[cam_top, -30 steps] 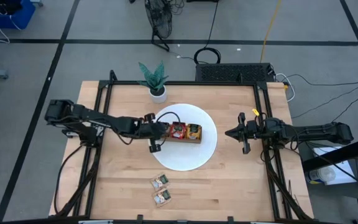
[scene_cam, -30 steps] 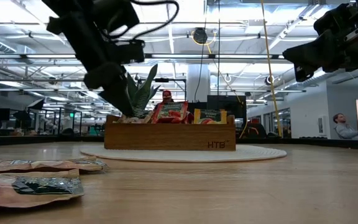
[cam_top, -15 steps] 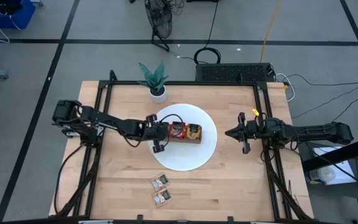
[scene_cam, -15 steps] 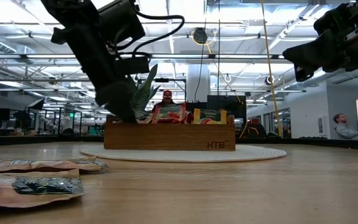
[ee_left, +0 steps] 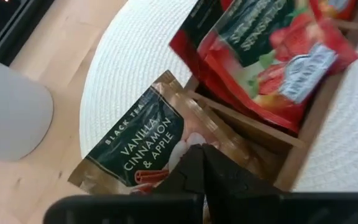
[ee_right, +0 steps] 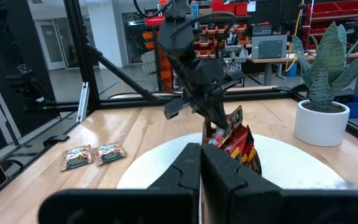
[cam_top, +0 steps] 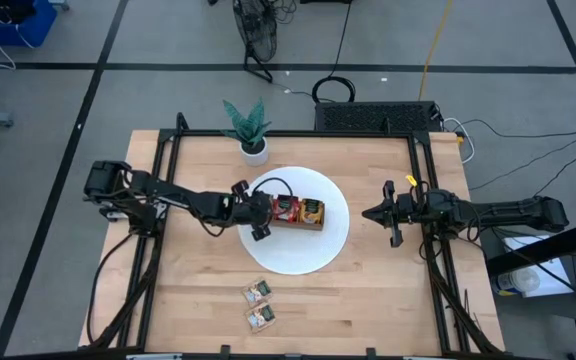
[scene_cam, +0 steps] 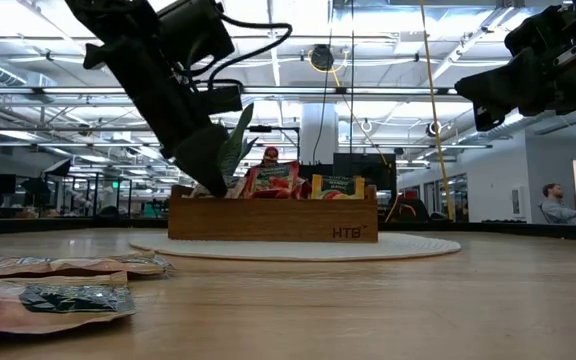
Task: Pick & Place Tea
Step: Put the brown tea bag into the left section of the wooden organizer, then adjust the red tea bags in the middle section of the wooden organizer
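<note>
A brown wooden tray (cam_top: 313,224) stands on a round white mat (cam_top: 298,255) and holds red sachets (ee_left: 272,56) and an orange-yellow one (scene_cam: 338,186). My left gripper (cam_top: 259,213) is at the tray's left end, slanting down, shut and empty, pressing on a pale beige tea sachet with a dark green label (ee_left: 138,140). Two more beige sachets (cam_top: 259,291) (cam_top: 261,318) lie flat on the table near its front edge. My right gripper (cam_top: 368,213) waits shut at the table's right side, holding nothing. My left gripper pushes on the face of the beige sachet with its two shut fingers. The fingers come slanting down from the table's left. The sachet stands tilted over the tray's left end compartment (ee_left: 241,124); whether it touches the wood I cannot tell.
A potted plant (cam_top: 248,128) stands at the table's far edge, behind the mat. Black frame rails (cam_top: 158,250) run along both sides of the table. Bare wood lies to the right of the two loose sachets.
My left gripper has gone a little toward the tray and down, and has rolled about its own pointing line, still shut and empty. The sachet was already at the tray's left end.
</note>
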You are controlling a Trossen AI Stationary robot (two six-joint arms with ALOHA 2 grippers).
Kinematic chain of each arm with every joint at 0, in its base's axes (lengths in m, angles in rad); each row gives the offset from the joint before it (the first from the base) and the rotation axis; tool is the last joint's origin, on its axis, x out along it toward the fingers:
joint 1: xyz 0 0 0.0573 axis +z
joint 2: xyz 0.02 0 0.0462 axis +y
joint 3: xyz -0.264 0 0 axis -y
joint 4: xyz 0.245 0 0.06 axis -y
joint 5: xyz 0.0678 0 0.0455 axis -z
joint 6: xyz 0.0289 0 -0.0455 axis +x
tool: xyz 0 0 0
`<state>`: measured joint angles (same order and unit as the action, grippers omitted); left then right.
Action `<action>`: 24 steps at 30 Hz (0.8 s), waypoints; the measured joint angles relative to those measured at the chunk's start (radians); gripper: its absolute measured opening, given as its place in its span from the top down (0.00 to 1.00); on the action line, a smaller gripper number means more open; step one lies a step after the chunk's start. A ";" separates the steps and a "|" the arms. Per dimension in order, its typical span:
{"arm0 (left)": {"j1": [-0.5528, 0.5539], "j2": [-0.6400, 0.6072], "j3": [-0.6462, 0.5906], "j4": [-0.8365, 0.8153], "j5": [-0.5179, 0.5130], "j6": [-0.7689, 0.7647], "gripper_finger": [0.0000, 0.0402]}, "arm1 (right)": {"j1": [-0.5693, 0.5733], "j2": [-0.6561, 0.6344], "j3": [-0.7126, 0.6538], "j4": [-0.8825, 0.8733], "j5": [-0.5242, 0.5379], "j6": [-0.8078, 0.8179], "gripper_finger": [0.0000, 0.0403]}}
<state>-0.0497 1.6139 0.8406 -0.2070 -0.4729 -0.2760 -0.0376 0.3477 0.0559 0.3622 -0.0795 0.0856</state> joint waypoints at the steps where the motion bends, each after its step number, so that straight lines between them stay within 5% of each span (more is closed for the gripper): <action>1: -0.006 -0.008 0.000 -0.001 0.000 0.000 0.99 | 0.000 0.000 0.000 0.000 0.000 0.000 0.99; 11: -0.068 -0.035 0.105 -0.003 0.058 0.066 0.99 | 0.000 0.000 0.000 0.000 0.000 0.000 0.99; 24: -0.038 0.119 0.196 0.000 0.135 0.098 0.99 | 0.000 0.000 0.000 0.000 0.000 0.000 0.99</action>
<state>-0.0878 1.7330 1.0367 -0.2072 -0.3374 -0.1784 -0.0377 0.3481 0.0559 0.3622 -0.0795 0.0856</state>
